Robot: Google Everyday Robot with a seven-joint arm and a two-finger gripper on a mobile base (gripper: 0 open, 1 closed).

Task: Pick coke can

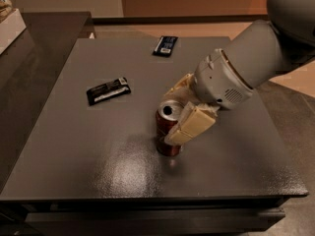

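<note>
The coke can point(166, 142) stands upright near the middle of the dark grey table point(88, 156), dark red-brown with a silver top. My gripper point(170, 116) reaches in from the right and is open around the can. One cream finger point(191, 126) lies across the can's front right side. The other finger point(176, 88) is behind the can's top. The can rests on the table.
Two flat black snack packets lie on the table, one point(108, 90) to the left of the can and one point(165, 45) at the far edge. A dark counter point(44, 38) adjoins on the left, with a white object point(9, 23) on it. My grey arm point(256, 53) fills the upper right.
</note>
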